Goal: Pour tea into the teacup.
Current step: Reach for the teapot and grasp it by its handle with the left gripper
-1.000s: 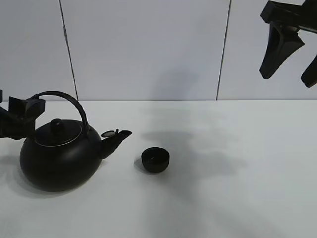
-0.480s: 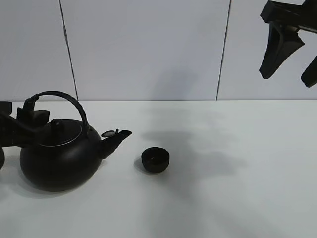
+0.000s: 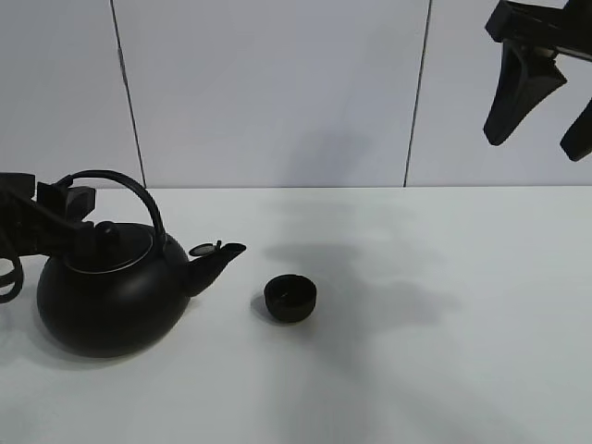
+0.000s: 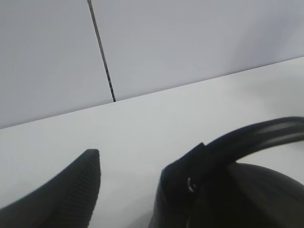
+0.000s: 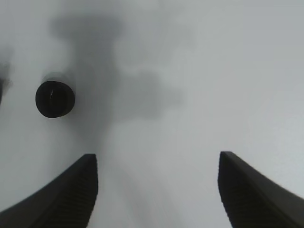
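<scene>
The teacup (image 3: 290, 298) is a small round black cup standing upright on the white table, just right of the kettle's spout (image 3: 219, 257). The big black kettle (image 3: 111, 301) sits at the left with its arched handle (image 3: 129, 185) up. My left gripper (image 3: 63, 205) is open at the handle's left end, level with the lid. In the left wrist view (image 4: 156, 159) one finger (image 4: 66, 190) shows, and the handle (image 4: 247, 137) covers the other. My right gripper (image 3: 535, 148) hangs open and empty, high at the far right. The right wrist view (image 5: 156, 161) shows the teacup (image 5: 55, 99) well below.
A white table (image 3: 444, 351) runs to a pale panelled wall (image 3: 277, 92) at the back. The arms cast soft shadows (image 3: 370, 287) on the table behind and right of the teacup.
My left gripper has moved right and now reaches the left end of the kettle's handle. The kettle, the teacup and the right arm have not moved.
</scene>
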You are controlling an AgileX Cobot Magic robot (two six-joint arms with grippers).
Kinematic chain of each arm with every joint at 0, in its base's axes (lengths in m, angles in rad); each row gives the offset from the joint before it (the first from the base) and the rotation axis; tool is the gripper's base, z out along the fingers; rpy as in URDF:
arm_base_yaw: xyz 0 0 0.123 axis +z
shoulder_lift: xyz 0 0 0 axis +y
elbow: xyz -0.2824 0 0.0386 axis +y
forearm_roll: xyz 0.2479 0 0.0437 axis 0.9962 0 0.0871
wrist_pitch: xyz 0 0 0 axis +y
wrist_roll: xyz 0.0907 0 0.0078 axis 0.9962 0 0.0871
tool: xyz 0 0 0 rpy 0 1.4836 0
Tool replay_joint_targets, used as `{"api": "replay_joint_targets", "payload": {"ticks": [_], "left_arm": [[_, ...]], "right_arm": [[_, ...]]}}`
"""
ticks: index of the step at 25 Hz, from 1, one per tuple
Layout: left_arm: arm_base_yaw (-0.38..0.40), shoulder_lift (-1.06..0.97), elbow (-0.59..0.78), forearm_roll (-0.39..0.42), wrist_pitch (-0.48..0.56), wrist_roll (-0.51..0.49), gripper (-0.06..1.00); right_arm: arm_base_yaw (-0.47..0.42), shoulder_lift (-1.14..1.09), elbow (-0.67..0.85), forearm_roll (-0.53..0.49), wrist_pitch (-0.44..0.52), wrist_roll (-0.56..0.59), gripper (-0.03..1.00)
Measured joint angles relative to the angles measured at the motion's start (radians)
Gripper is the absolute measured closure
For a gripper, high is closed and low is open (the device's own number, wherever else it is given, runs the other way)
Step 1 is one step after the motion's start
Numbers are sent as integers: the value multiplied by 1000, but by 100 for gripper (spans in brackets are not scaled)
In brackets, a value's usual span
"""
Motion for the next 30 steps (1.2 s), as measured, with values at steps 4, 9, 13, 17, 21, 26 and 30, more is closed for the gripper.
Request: {"api": "replay_joint_targets", "payload": {"ticks": [4, 9, 13, 17, 21, 26, 30], "left_arm": [[0, 0, 0, 0, 0, 3, 49], [0, 0, 0, 0, 0, 3, 51], [0, 0, 0, 15, 0, 3, 60], [0, 0, 0, 24, 23, 3, 66], [0, 0, 0, 30, 61, 19, 83], [0, 0, 0, 31, 59, 22, 83], [0, 0, 0, 33, 51, 22, 83]], "right_arm": [[0, 0, 0, 0, -4, 0, 47], [0, 0, 0, 0, -5, 0, 47], [0, 0, 0, 0, -6, 0, 47], [0, 0, 0, 0, -7, 0, 47], [0, 0, 0, 0, -10, 0, 47], [0, 0, 0, 0, -11, 0, 47], [0, 0, 0, 0, -12, 0, 47]]}}
